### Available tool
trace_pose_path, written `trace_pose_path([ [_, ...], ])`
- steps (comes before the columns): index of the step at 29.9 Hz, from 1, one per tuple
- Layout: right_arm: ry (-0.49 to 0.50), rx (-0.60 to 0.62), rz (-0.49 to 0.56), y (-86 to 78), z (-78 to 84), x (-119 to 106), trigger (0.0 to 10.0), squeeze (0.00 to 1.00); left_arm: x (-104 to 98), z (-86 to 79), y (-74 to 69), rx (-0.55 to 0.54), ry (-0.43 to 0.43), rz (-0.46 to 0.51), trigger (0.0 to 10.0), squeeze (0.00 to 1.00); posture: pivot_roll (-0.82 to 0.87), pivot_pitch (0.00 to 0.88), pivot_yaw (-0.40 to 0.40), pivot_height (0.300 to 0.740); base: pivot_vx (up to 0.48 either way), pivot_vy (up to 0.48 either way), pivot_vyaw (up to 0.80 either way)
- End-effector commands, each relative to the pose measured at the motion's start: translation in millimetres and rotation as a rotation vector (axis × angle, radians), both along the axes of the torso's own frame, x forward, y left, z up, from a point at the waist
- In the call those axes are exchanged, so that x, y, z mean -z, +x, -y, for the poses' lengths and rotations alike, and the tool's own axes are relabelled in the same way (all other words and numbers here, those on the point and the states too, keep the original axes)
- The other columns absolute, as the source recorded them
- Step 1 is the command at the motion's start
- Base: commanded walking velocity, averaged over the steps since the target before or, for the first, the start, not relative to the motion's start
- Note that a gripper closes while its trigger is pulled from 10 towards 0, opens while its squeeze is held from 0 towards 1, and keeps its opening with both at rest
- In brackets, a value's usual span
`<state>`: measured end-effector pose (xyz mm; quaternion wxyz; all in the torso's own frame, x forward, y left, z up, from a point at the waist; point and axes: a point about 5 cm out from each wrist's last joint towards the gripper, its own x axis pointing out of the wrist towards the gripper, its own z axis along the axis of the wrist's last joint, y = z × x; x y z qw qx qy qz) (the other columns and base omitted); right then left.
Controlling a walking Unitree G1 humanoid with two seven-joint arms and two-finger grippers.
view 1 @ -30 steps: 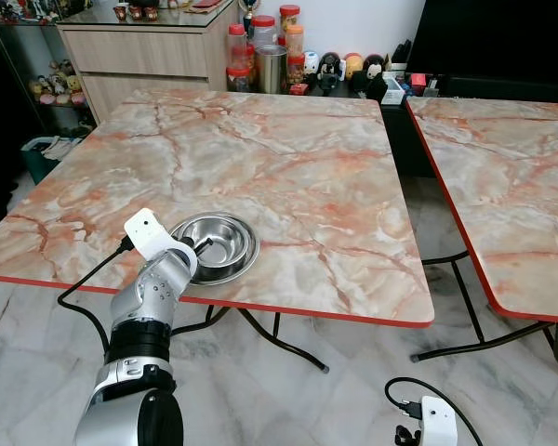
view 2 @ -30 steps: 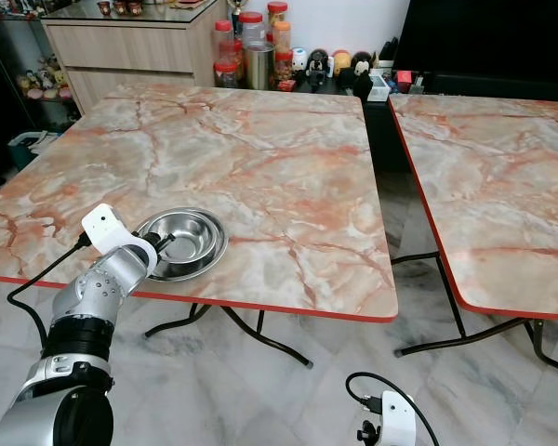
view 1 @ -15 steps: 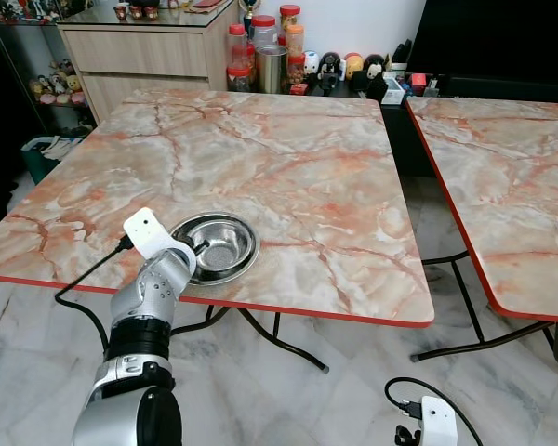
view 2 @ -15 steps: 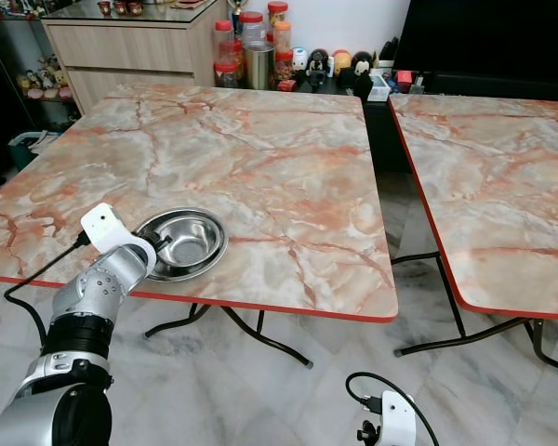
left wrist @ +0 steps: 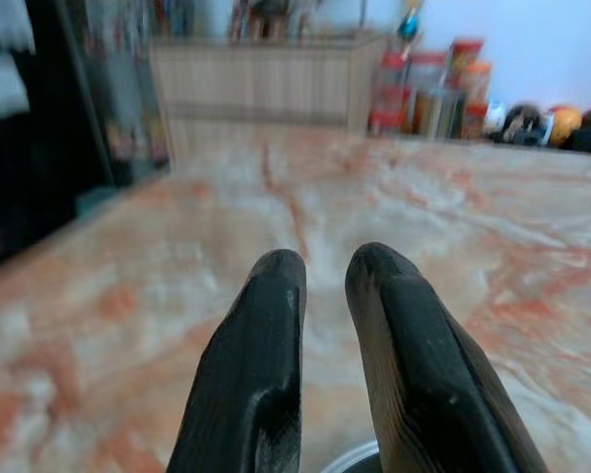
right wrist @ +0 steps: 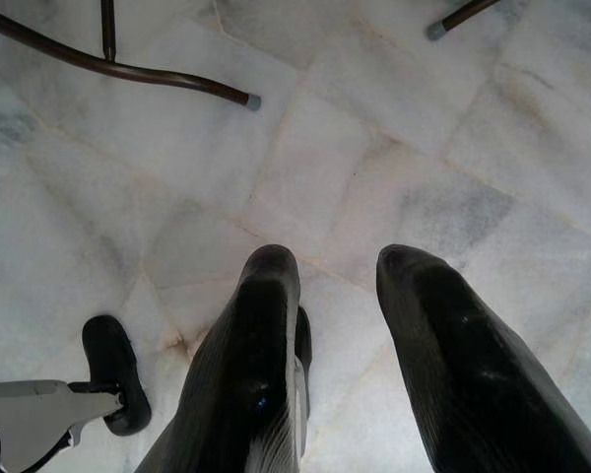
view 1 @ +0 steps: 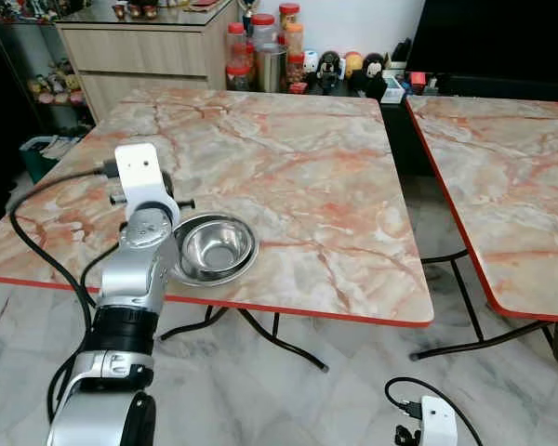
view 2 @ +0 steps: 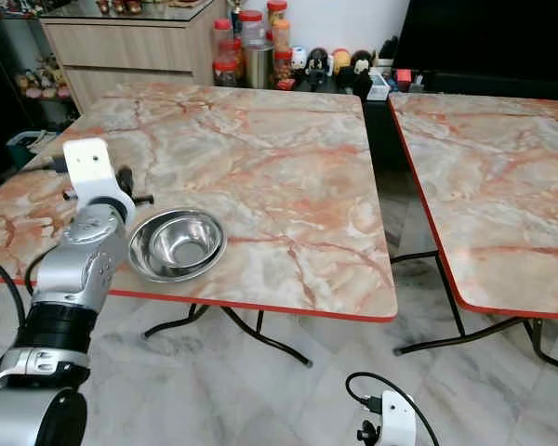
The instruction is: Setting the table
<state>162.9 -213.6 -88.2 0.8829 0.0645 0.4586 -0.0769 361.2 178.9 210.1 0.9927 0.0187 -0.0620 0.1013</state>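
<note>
A steel bowl [view 1: 214,249] sits upright on the marble table [view 1: 288,158], near its front edge at the left. My left arm [view 1: 147,232] is raised just left of the bowl, its wrist above the rim. In the left wrist view the left gripper [left wrist: 325,258] points level across the tabletop, fingers nearly together, nothing between them; a bit of the bowl's rim [left wrist: 353,459] shows below. The right gripper [right wrist: 337,258] hangs low over the floor, fingers apart and empty.
A second marble table [view 1: 511,177] stands to the right across a narrow gap. Jars and figurines [view 1: 279,46] line a shelf behind the table, beside a wooden cabinet [view 1: 149,51]. Metal table legs [view 1: 279,339] cross the tiled floor underneath.
My left gripper has let go of the bowl's near rim and risen above the table, turning level. The bowl stays where it was.
</note>
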Motion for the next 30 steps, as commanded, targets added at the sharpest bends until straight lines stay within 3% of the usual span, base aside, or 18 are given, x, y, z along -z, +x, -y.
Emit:
trace_pose_path([
  [1, 0.005, 0.013, 0.011, 1.5, 0.2, -1, 10.0, 0.0, 6, -2.1, -10.9, 0.048, 0.104, 0.054, 10.0, 0.0, 0.05, 0.0, -0.012, 0.74, 0.0, 0.0, 0.0],
  [6, 0.002, 0.01, 0.009, 1.2, 0.8, -1, 10.0, 0.0, 10, -3.0, -26.4, 0.077, 0.112, 0.124, 10.0, 0.0, 0.06, 0.0, -0.018, 0.74, 0.0, 0.0, 0.0],
  [10, -0.001, 0.006, 0.007, 0.9, 1.6, -1, 10.0, 0.0, 7, 1.1, -30.6, 0.083, 0.094, 0.179, 10.0, 0.0, 0.06, 0.0, -0.022, 0.74, 0.0, 0.0, 0.0],
  [17, -0.01, 0.004, 0.007, -0.2, 3.5, -1, 10.0, 0.0, 4, 17.2, -26.2, 0.124, 0.096, 0.206, 10.0, 0.0, 0.04, 0.0, -0.02, 0.74, 0.0, -0.259, 0.0],
  [30, -0.012, -0.003, 0.003, -1.1, 3.4, 0, 10.0, 0.0, 1, 14.8, -26.4, 0.117, 0.099, 0.217, 10.0, 0.0, 0.04, 0.0, -0.02, 0.74, 0.0, -0.348, 0.0],
])
